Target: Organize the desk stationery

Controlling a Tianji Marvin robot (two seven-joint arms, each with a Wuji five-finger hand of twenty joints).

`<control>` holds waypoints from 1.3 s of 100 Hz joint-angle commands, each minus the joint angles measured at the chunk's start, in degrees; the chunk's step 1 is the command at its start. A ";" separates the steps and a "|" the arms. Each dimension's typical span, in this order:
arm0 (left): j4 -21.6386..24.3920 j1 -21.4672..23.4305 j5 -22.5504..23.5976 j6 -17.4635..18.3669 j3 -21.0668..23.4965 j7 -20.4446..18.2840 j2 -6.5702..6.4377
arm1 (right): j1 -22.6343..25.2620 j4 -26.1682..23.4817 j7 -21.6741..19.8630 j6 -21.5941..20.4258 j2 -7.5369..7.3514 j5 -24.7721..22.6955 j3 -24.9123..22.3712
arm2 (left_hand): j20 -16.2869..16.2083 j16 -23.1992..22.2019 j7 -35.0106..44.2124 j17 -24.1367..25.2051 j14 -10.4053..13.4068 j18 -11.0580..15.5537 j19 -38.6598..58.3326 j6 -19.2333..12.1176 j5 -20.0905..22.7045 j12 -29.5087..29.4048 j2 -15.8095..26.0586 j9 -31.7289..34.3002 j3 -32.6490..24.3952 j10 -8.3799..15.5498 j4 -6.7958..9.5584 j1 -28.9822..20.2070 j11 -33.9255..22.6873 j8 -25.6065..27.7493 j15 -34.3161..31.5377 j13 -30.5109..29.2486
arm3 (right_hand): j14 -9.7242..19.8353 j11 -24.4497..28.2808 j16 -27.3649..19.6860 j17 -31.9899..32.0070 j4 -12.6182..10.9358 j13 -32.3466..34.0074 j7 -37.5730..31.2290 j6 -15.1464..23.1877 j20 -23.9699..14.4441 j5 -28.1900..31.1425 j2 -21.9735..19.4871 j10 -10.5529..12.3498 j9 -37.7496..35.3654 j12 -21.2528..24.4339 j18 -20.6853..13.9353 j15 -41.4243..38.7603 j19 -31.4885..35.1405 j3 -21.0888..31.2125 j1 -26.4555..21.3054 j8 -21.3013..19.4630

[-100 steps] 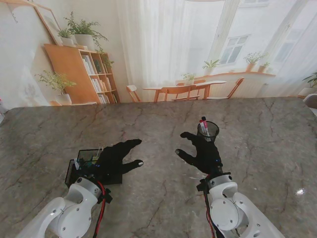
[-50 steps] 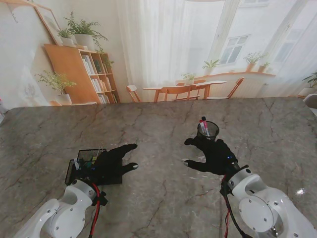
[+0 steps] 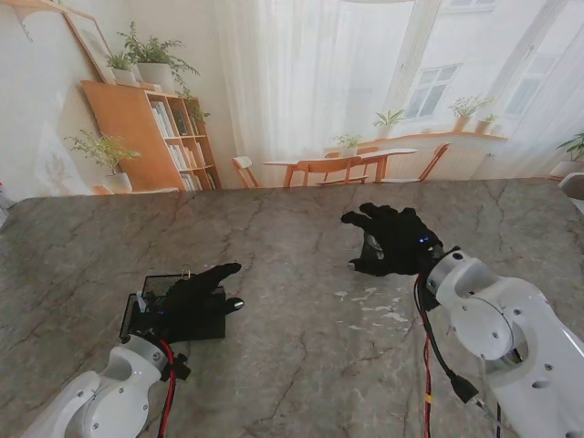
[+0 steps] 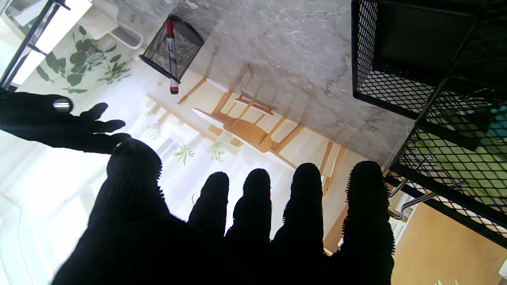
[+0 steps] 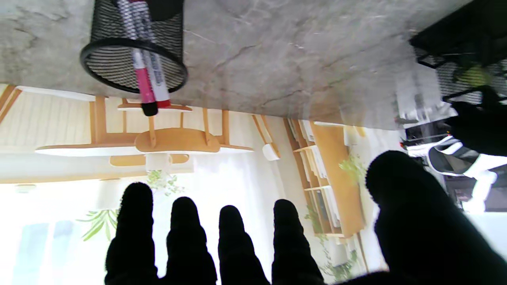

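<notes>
Right robot hand (image 3: 394, 241) has lifted over pen cup (image 5: 134, 51).

surface (image 3: 292, 365): grey veined stone look, glossy | pen cup (image 5: 134, 47): black wire mesh | tray (image 4: 427, 79): black mesh | left robot hand (image 3: 196, 294), right robot hand (image 3: 394, 239): fuzzy black knit cloth

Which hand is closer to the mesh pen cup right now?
Right. The right hand hovers directly over the pen cup, hiding it in the stand view. The left hand is far off on the left, over the black mesh organizer tray.
</notes>
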State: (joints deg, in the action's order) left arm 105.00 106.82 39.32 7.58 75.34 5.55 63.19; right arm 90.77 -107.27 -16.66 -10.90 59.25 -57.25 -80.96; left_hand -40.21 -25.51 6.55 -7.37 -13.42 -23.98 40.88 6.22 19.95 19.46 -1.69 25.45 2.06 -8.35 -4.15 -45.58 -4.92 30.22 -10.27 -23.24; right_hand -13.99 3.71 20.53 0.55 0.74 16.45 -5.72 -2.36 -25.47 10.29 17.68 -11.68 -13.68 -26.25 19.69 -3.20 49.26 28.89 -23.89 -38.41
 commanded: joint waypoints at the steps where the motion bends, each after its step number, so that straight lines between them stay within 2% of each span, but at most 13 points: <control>1: -0.30 0.25 -0.22 0.23 -0.17 0.20 0.26 | -2.39 2.40 -1.06 2.05 -0.25 0.43 0.73 | -1.49 -0.48 0.13 0.12 0.78 0.92 1.17 -0.56 1.35 1.11 1.45 0.89 0.38 0.33 1.31 -1.02 0.12 0.71 -0.51 -1.34 | 0.32 -1.44 -0.96 1.88 1.55 -2.31 1.15 -0.70 1.33 -2.20 1.93 -0.59 2.16 1.21 -2.06 1.13 -1.63 -0.22 -1.66 0.60; 16: -0.76 -0.38 -0.26 0.18 -0.65 -0.21 0.17 | -7.85 8.63 -0.15 4.05 -0.34 -1.33 3.43 | -1.42 -0.61 0.12 0.08 0.77 0.90 1.43 -0.52 1.31 1.12 1.63 0.90 0.38 0.28 1.30 -1.01 0.12 0.70 -0.49 -1.34 | -0.65 -0.48 -1.05 2.00 1.27 -2.11 2.14 -2.84 1.55 -4.18 5.02 -2.20 4.48 0.41 -2.29 0.64 0.94 1.17 -3.58 -0.51; 30: -1.39 -1.25 -0.77 -0.29 -1.27 -1.21 0.05 | -12.81 13.91 -1.24 9.41 -0.28 0.31 6.70 | -1.35 -0.69 0.13 0.06 0.76 0.82 1.63 -0.50 1.37 1.12 1.60 0.89 0.40 0.27 1.29 -1.05 0.13 0.70 -0.51 -1.41 | -1.43 -0.33 -0.71 2.80 1.47 -2.43 6.87 -4.03 3.32 -2.92 4.82 -2.90 6.18 -0.36 -2.19 0.37 2.62 1.21 -2.39 2.33; 32: -1.49 -1.37 -0.84 -0.33 -1.35 -1.35 0.03 | -13.53 14.70 -1.51 9.97 -0.30 0.42 7.13 | -1.34 -0.71 0.13 0.09 0.82 0.82 1.64 -0.55 1.36 1.11 1.63 0.90 0.43 0.39 1.28 -0.96 0.13 0.70 -0.52 -1.46 | -1.52 -0.22 -0.47 3.02 1.51 -2.53 7.68 -4.13 3.66 -2.51 4.72 -3.04 6.64 -0.75 -2.09 0.34 3.03 1.35 -1.79 4.48; 37: -1.67 -1.63 -0.95 -0.43 -1.53 -1.68 -0.02 | -15.35 16.84 -1.99 11.39 -0.34 0.67 8.28 | -1.34 -0.73 0.15 -0.02 0.65 0.76 1.75 -0.56 1.43 1.12 1.58 1.01 0.43 0.27 1.28 -0.97 0.09 0.70 -0.54 -1.50 | -1.94 -0.47 -0.36 3.02 1.67 -2.50 8.02 -4.44 3.83 -2.62 4.17 -3.34 7.35 -0.82 -1.75 0.31 3.21 1.08 -0.63 5.64; 38: -1.71 -1.68 -0.97 -0.44 -1.56 -1.75 -0.03 | -15.69 17.24 -2.05 11.69 -0.34 0.73 8.52 | -1.34 -0.73 0.15 -0.02 0.69 0.75 1.76 -0.59 1.43 1.11 1.60 0.93 0.44 0.30 1.28 -0.94 0.13 0.70 -0.53 -1.47 | -2.00 -0.86 -0.19 3.05 1.75 -2.46 7.75 -4.47 4.19 -2.41 4.15 -3.40 7.29 -0.94 -1.60 0.36 3.41 1.33 -0.37 8.49; 40: -1.77 -1.77 -1.00 -0.48 -1.62 -1.85 -0.05 | -16.43 18.14 -2.16 12.36 -0.34 0.90 9.04 | -1.34 -0.75 0.13 -0.04 0.72 0.79 1.80 -0.59 1.39 1.12 1.58 1.00 0.46 0.30 1.27 -0.89 0.10 0.69 -0.55 -1.52 | -2.12 -1.18 -0.06 3.07 1.83 -2.43 7.57 -4.49 4.46 -2.30 4.01 -3.45 7.31 -1.01 -1.44 0.38 3.59 1.45 0.00 10.67; 45: -1.93 -1.97 -1.08 -0.58 -1.74 -2.07 -0.08 | -18.26 20.43 -2.25 14.06 -0.30 1.53 10.47 | -1.35 -0.79 0.16 -0.16 0.77 0.79 1.91 -0.62 1.48 1.13 1.61 1.05 0.41 0.30 1.29 -0.96 0.08 0.70 -0.62 -1.69 | -2.36 -1.57 0.02 3.09 1.91 -2.37 7.77 -4.43 4.50 -2.34 3.46 -3.46 7.46 -0.91 -1.05 0.33 3.80 1.25 0.87 11.84; 49: -2.06 -2.13 -1.17 -0.68 -1.82 -2.27 -0.10 | -19.70 22.24 -2.36 15.33 -0.27 2.28 11.69 | -1.35 -0.82 0.17 -0.18 0.80 0.80 1.97 -0.56 1.49 1.13 1.58 1.06 0.39 0.30 1.29 -1.02 0.08 0.70 -0.64 -1.73 | -2.66 -2.17 0.21 2.93 1.91 -1.92 8.42 -4.41 4.41 -1.88 3.10 -3.45 7.16 -0.46 0.03 0.14 4.29 1.20 1.60 14.40; 72: -3.19 -3.22 -1.66 -1.64 -2.26 -3.86 -0.33 | -26.66 32.11 -1.34 20.15 0.24 7.70 19.19 | -1.36 -0.99 0.30 -0.27 0.67 0.74 2.36 -0.49 1.86 1.14 1.59 1.15 0.42 0.23 1.28 -1.00 0.07 0.73 -0.77 -1.94 | -4.70 -0.19 0.80 -0.91 2.14 1.99 7.59 -3.84 4.30 -1.95 2.42 -3.08 6.35 -1.96 9.71 -1.61 6.52 1.11 4.31 15.85; 98: -4.28 -4.41 -2.32 -2.35 -2.90 -5.54 -0.56 | -30.32 38.64 0.62 20.43 1.07 13.42 25.31 | -1.28 -1.08 0.43 -0.40 0.76 0.68 2.55 -0.40 2.29 1.16 1.72 1.39 0.38 0.18 1.27 -1.12 0.02 0.76 -0.81 -2.09 | -5.89 0.59 1.48 -4.37 2.24 5.52 7.08 -3.03 4.09 -2.10 2.76 -2.89 5.06 -2.38 15.59 -4.21 10.47 1.91 6.25 15.08; 120: -4.49 -4.67 -2.63 -2.52 -3.07 -5.93 -0.60 | -31.51 39.92 -1.97 18.34 0.62 14.27 27.73 | -1.33 -1.20 0.56 -0.70 0.66 0.61 2.96 -0.32 2.65 1.22 1.94 1.70 0.40 0.08 1.25 -1.29 -0.07 0.79 -0.95 -2.39 | -6.81 1.53 2.71 -9.40 2.21 9.61 6.53 -4.72 3.24 -2.10 4.02 -3.78 3.14 -3.37 17.66 -7.36 15.66 3.39 6.35 13.43; 130: -4.52 -4.66 -2.67 -2.56 -3.03 -5.90 -0.59 | -31.70 39.92 -3.38 17.33 0.20 13.43 28.29 | -1.36 -1.32 0.60 -0.81 0.73 0.77 3.19 -0.29 2.74 1.25 2.18 1.79 0.37 0.01 1.24 -1.50 -0.09 0.80 -1.07 -2.52 | -6.67 2.53 5.12 -14.68 1.49 13.10 5.66 -5.89 0.10 -2.76 5.96 -4.72 0.97 -5.26 16.69 -11.50 19.94 4.29 2.46 3.33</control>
State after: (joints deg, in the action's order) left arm 101.00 101.89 36.88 5.36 72.45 -0.27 62.63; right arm 58.91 -67.58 -19.15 6.64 59.78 -43.26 -53.07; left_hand -40.21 -26.40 7.06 -7.84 -13.41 -20.70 42.74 6.22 22.13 19.47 -1.69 26.63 2.06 -8.38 -4.15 -46.15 -5.21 30.25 -10.75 -25.12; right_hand -19.78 5.33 23.73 -11.39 0.74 26.98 0.66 -6.87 -23.11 8.54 21.75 -14.86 -11.94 -29.82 33.90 -12.18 65.72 31.81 -19.87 -30.27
